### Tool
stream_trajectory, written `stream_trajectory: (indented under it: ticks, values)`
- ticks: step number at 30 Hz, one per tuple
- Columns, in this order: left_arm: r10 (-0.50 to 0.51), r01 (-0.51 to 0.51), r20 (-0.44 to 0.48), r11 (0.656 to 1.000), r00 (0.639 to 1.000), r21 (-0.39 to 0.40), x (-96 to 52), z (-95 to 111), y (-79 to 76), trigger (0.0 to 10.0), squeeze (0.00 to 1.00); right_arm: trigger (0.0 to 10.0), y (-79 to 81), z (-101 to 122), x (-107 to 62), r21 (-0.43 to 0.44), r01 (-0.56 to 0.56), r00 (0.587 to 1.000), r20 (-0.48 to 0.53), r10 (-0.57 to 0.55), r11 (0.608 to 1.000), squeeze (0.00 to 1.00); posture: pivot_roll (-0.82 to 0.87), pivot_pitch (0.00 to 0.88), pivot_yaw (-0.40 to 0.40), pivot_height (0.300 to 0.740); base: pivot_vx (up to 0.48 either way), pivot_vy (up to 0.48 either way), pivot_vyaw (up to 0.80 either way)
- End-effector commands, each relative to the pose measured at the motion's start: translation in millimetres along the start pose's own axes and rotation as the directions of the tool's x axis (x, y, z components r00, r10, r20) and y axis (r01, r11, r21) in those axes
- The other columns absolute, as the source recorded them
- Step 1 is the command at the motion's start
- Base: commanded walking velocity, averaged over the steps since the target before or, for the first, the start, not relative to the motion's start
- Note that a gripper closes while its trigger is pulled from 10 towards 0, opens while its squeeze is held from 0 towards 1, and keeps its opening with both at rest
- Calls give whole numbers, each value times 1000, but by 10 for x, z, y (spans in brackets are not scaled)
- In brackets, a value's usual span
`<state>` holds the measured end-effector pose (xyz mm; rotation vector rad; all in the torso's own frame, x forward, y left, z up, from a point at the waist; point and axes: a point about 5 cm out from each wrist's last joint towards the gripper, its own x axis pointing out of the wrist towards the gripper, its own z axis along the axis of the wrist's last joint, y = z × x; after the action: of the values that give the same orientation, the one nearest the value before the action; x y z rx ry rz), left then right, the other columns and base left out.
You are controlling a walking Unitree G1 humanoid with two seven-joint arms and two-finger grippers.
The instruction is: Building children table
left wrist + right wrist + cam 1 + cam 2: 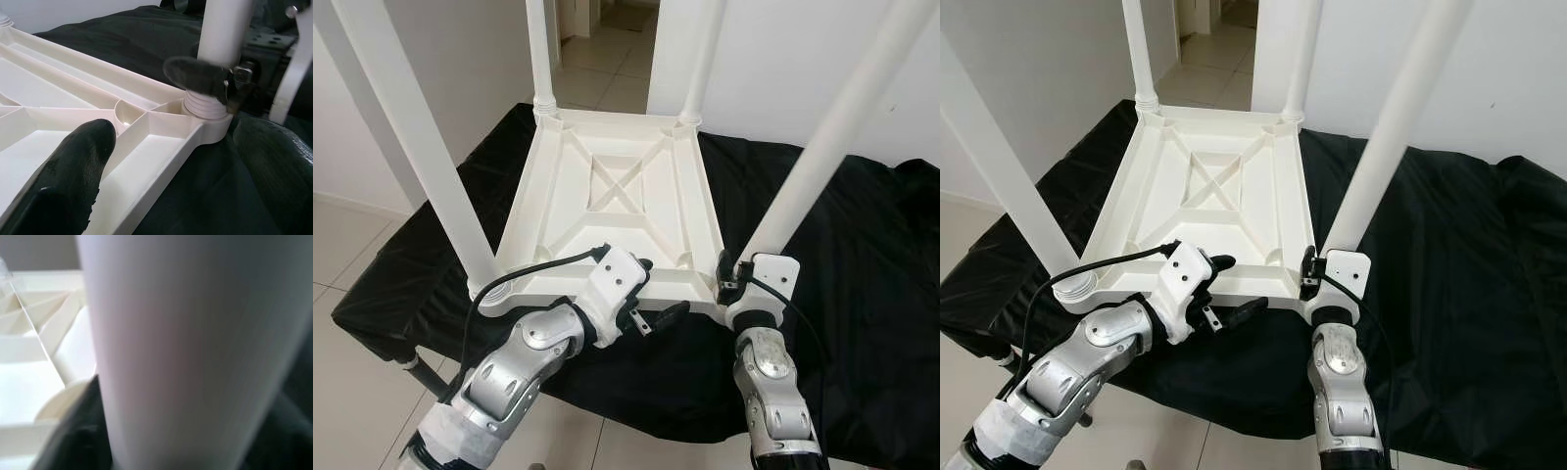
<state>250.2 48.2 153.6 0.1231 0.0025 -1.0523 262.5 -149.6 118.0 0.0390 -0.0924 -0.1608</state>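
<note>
We hold the near right white plastic leg (803, 186) with our right gripper (732, 277) (jaws closed on its base). Our left gripper (646, 294), jaws open, should steady the upside-down white tabletop (607, 211) while we twist.

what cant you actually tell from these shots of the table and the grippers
- Tops of all four legs, for example the near right leg: cut off by the top edge in both eye views.
- Right gripper fingers: partly hidden behind its wrist and that leg; the right wrist view is a blur of white leg.
- How far that leg sits in its socket: a right gripper finger crosses it in the left wrist view.
- Whatever lies under the black cloth.
</note>
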Motion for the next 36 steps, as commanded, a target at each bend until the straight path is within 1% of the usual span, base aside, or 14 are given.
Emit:
stream_trajectory:
  ticks: [1, 9, 10, 11, 16, 17, 19, 20, 25, 28, 29, 31, 32, 36]
  values:
    - [-150, 150, -4, 989, 989, -10, 1, -21, -99, 10000, 0, 10000, 58, 0, -37, 31, -21, 1000, 7, 20, 999, 1000, -66, 0, -42, 740, 0, 0, 0]
    - [-155, 155, -3, 988, 988, -17, 7, -24, -111, 10000, 0, 10000, -25, 79, -114, 37, -136, 988, 72, 133, 990, 1000, -71, 0, -41, 740, 0, 0, 0]
    - [-156, 156, -3, 988, 988, -18, 5, -26, -112, 10000, 0, 10000, -51, 86, -129, 41, -173, 982, 78, 170, 984, 714, -72, 0, -41, 740, 0, 0, 0]
    - [-156, 156, -4, 988, 988, -19, 6, -26, -111, 10000, 0, 10000, -71, 90, -138, 44, -199, 977, 79, 195, 979, 0, -74, 0, -40, 740, 0, 0, 0]
    - [-158, 157, -4, 987, 987, -20, 7, -27, -109, 10000, 0, 10000, -180, 108, -145, 41, -309, 949, 81, 306, 950, 0, -75, 0, -36, 740, 0, 0, 0]
    - [-161, 160, -6, 987, 987, -20, 2, -30, -105, 10000, 0, 10000, -262, 126, -141, 11, -406, 912, 72, 404, 914, 0, -74, 0, -33, 740, 0, 0, 0]
    - [-162, 161, -7, 987, 987, -21, -1, -32, -103, 10000, 0, 10000, -287, 130, -141, -1, -435, 898, 65, 434, 900, 0, -74, 0, -33, 740, 0, 0, 0]
    - [-163, 163, -9, 986, 987, -21, -8, -32, -99, 10000, 0, 10000, -362, 134, -125, -20, -484, 874, 44, 484, 875, 0, -75, 0, -28, 740, 0, 0, 0]
    - [-166, 165, -10, 986, 986, -22, -15, -27, -90, 10000, 0, 10000, -549, 150, -30, -67, -582, 813, -11, 582, 811, 0, -80, 0, -18, 740, 0, 0, 0]
    - [-166, 166, -9, 986, 986, -25, -10, -25, -88, 10000, 0, 10000, -565, 141, 27, -75, -615, 788, -27, 615, 785, 0, -82, 0, -13, 740, 0, 0, 0]
    - [-167, 167, -6, 986, 986, -24, 2, -17, -80, 10000, 0, 10000, -535, 127, 73, -82, -655, 755, -45, 654, 751, 0, -86, 0, -7, 740, 0, 0, 0]
    - [-167, 167, -6, 986, 986, -23, 6, -15, -79, 10000, 0, 10000, -523, 122, 83, -85, -666, 746, -51, 665, 741, 0, -86, 0, -7, 740, 0, 0, 0]
    - [-167, 167, -4, 986, 986, -20, 16, -8, -69, 10000, 0, 10000, -493, 104, 117, -84, -693, 721, -67, 690, 716, 0, -84, 0, -7, 740, 0, 0, 0]
    - [-167, 167, -1, 986, 986, -14, 32, 7, -59, 10000, 0, 10000, -395, 93, 225, -52, -736, 677, -73, 732, 675, 0, -81, 0, -7, 740, 0, 0, 0]
